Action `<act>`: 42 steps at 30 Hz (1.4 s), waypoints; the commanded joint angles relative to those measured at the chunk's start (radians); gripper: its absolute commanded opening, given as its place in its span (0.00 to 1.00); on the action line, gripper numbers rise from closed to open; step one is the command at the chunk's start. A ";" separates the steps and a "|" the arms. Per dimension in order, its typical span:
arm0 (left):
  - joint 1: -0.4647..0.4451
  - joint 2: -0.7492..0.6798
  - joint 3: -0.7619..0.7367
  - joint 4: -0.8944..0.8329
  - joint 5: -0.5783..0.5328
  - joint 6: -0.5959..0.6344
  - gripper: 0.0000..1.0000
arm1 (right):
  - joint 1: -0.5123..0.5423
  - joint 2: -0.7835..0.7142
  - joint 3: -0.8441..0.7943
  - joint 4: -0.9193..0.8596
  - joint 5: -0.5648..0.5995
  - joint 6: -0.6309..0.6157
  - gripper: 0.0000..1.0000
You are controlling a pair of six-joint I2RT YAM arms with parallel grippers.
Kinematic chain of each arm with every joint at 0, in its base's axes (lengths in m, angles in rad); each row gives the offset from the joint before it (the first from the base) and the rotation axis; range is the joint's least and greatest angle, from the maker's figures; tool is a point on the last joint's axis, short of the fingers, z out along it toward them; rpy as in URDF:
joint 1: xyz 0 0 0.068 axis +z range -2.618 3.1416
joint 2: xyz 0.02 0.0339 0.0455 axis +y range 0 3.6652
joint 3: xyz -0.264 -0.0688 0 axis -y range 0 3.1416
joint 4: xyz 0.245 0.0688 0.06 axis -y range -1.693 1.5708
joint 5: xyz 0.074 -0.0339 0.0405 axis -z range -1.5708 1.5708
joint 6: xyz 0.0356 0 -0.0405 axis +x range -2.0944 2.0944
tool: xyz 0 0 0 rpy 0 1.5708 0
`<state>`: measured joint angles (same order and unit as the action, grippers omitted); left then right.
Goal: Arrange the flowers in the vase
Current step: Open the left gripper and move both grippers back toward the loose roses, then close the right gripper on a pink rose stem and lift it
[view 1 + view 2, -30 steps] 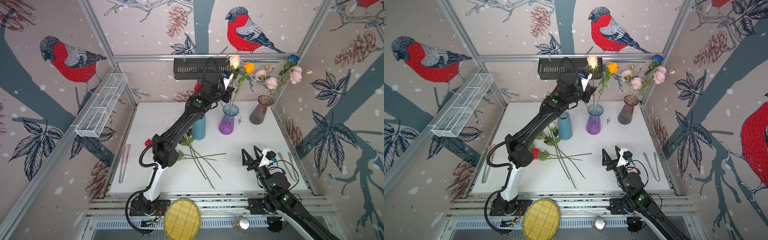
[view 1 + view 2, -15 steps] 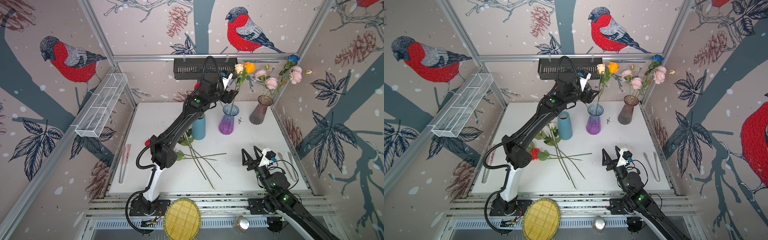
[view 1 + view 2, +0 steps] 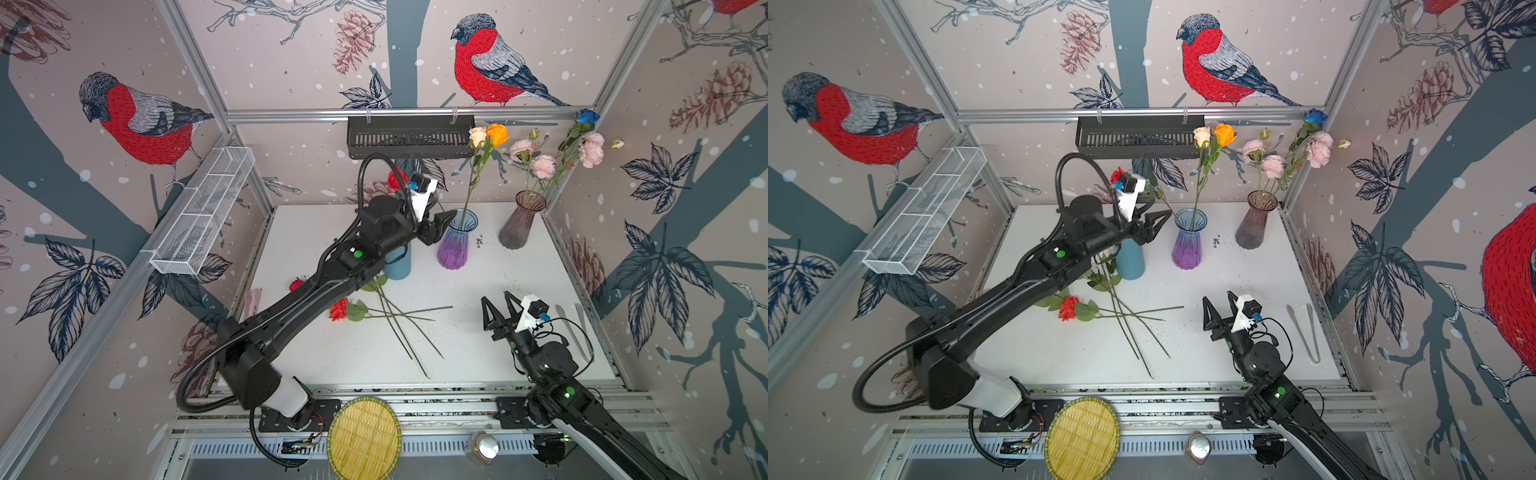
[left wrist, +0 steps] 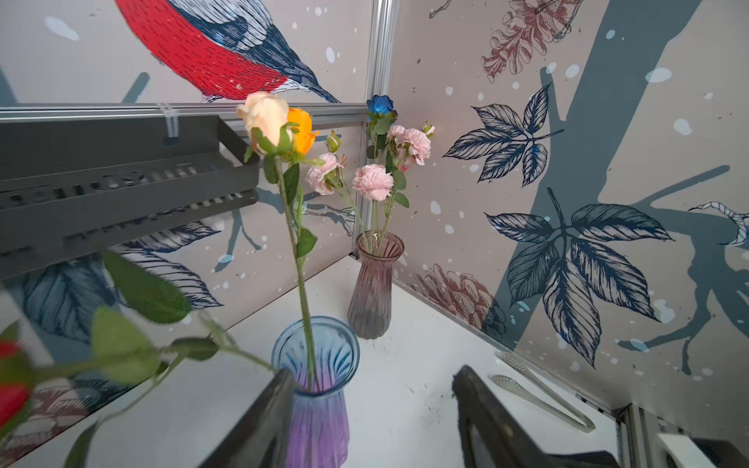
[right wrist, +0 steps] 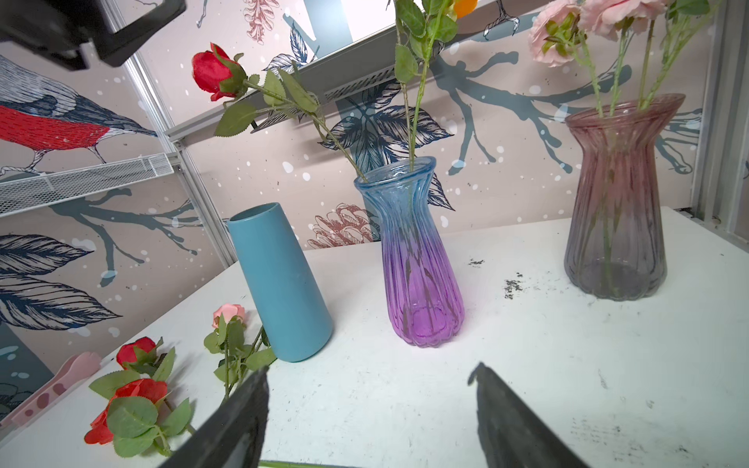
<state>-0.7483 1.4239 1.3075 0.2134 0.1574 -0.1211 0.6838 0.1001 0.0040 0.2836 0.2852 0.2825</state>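
Observation:
A blue-to-purple glass vase (image 3: 457, 245) (image 5: 417, 259) holds a cream rose (image 3: 477, 135), an orange rose (image 3: 497, 134) and a leaning red rose (image 5: 215, 75). My left gripper (image 3: 440, 226) (image 4: 369, 377) hangs open and empty above that vase's rim and back from it, no finger near the glass. More flowers lie on the table: red ones (image 3: 338, 309) (image 5: 129, 393) and a pink rose (image 5: 229, 314), their stems crossing. My right gripper (image 3: 496, 297) (image 5: 372, 368) stands open and empty near the front right of the table.
A mauve vase (image 3: 521, 226) at the back right holds pink carnations (image 3: 542, 166) and a blue rose (image 3: 587, 117). A teal vase (image 5: 279, 283) stands under my left arm. Metal tongs (image 3: 1304, 332) lie at the right edge. A black rack (image 3: 409, 137) hangs on the back wall.
My left gripper opened and let go of the cream rose, which sank into the purple vase beside the orange rose. The gripper then drew back from the roses. The right arm stayed put.

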 commanded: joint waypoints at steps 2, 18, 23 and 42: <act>0.000 -0.159 -0.263 0.300 -0.143 -0.047 0.63 | 0.000 0.067 -0.097 0.102 -0.079 -0.027 0.75; 0.083 -0.281 -0.940 0.601 -0.197 -0.074 0.42 | 0.133 0.786 0.155 0.245 -0.253 -0.050 0.57; 0.096 -0.305 -0.899 0.453 -0.212 -0.065 0.35 | 0.276 1.162 0.447 0.141 -0.298 -0.101 0.52; 0.095 -0.394 -1.034 0.652 -0.240 -0.178 0.49 | 0.240 1.764 0.980 -0.094 -0.396 -0.115 0.37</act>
<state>-0.6525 1.0222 0.2630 0.8032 -0.1040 -0.2695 0.9222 1.8381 0.9558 0.2359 -0.0647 0.1806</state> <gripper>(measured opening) 0.486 0.372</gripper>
